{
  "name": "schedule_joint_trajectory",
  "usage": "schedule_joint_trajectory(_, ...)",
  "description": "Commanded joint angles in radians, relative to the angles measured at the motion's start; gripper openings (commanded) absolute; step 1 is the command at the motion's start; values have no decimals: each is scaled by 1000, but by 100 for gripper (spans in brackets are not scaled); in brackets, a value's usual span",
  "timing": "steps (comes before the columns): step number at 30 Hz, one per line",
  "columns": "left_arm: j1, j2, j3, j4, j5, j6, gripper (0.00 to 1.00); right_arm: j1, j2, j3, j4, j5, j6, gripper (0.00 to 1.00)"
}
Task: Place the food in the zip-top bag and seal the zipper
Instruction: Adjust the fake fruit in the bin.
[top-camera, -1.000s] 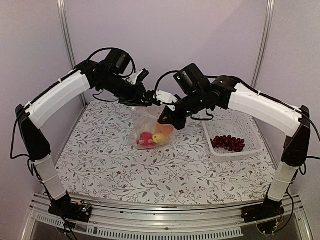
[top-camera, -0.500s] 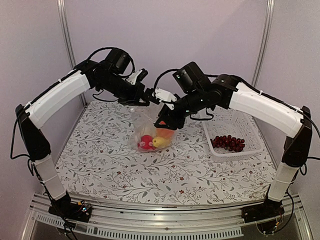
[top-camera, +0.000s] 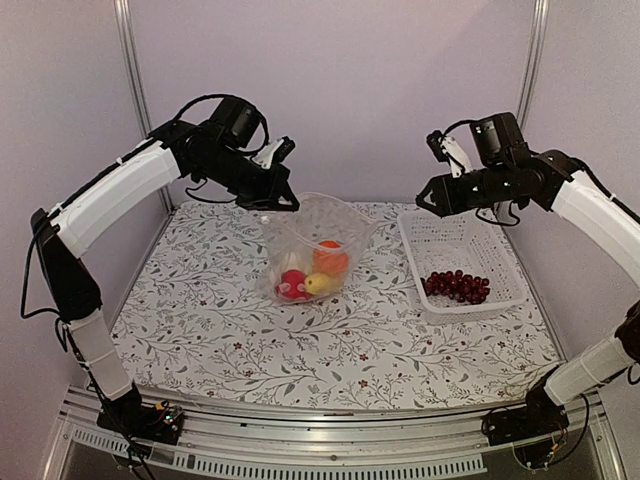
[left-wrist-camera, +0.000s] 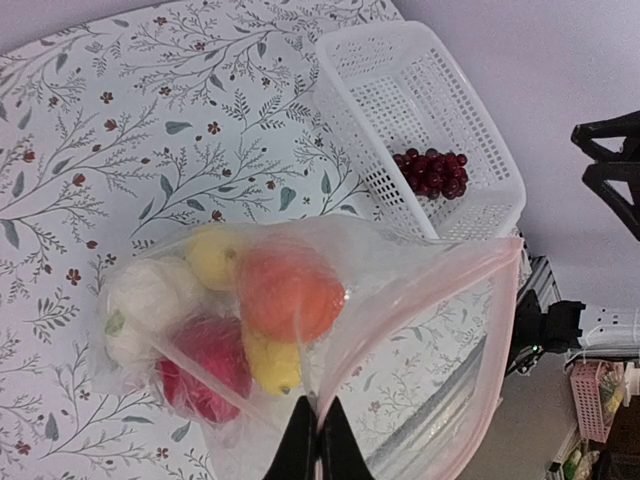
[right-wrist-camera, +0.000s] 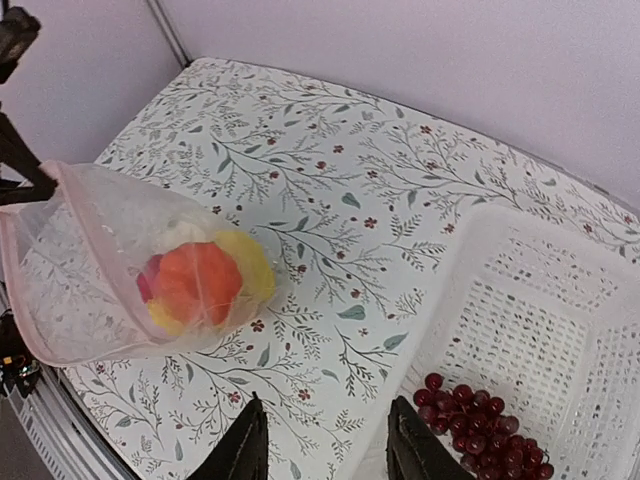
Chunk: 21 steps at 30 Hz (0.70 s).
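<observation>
The left claw (left-wrist-camera: 317, 440) is clenched tight on the near rim of the zip-top bag (top-camera: 315, 245), its two fingers pressed together with the clear film pinched between them; it holds that rim up off the table (top-camera: 250, 340), so the bag hangs slack below it with its bottom resting on the flowered cloth. The mouth gapes wide and unsealed; the zipper (left-wrist-camera: 430, 287) shows only as a faint pinkish strip curving round the open edge. Down in the bag's belly lie the pieces of food, bunched close and touching: the orange ball (top-camera: 330, 258) on top, the red one (top-camera: 291, 284) at the bag's lower left, a yellow piece (top-camera: 318, 283) just beside it, a second yellow piece (left-wrist-camera: 215, 255) and the cream-white lumpy one (left-wrist-camera: 150, 295) behind them, seen through the plastic from the left wrist. The right claw (top-camera: 430, 195) hangs well off to the bag's right, raised and clear of it; its fingers stand apart and grasp nothing. To the right of the bag, apart from it, sits the white mesh basket (top-camera: 415, 250) - and in the basket's near end lies the dark red grape bunch (top-camera: 457, 286), the one piece of food outside the bag.
</observation>
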Motion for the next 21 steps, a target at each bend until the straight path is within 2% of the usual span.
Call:
schedule_joint_trajectory(1,15,-11,-15,21,5,-8,0,-108,-46,-134,-159,218,229,38)
schedule_joint_trajectory(5,15,-19,-19,23,11,-6,0,-276,-89,-314,-193,192,322,36)
schedule_joint_trajectory(9,16,-21,-13,26,17,-10,0,-345,-81,-425,-191,180,326,37)
schedule_joint_trajectory(16,17,-35,-28,26,17,-8,0,-380,-34,-540,-105,191,367,57)
schedule_joint_trajectory(21,17,-40,-33,26,15,-8,0,-386,65,-504,-63,174,360,62)
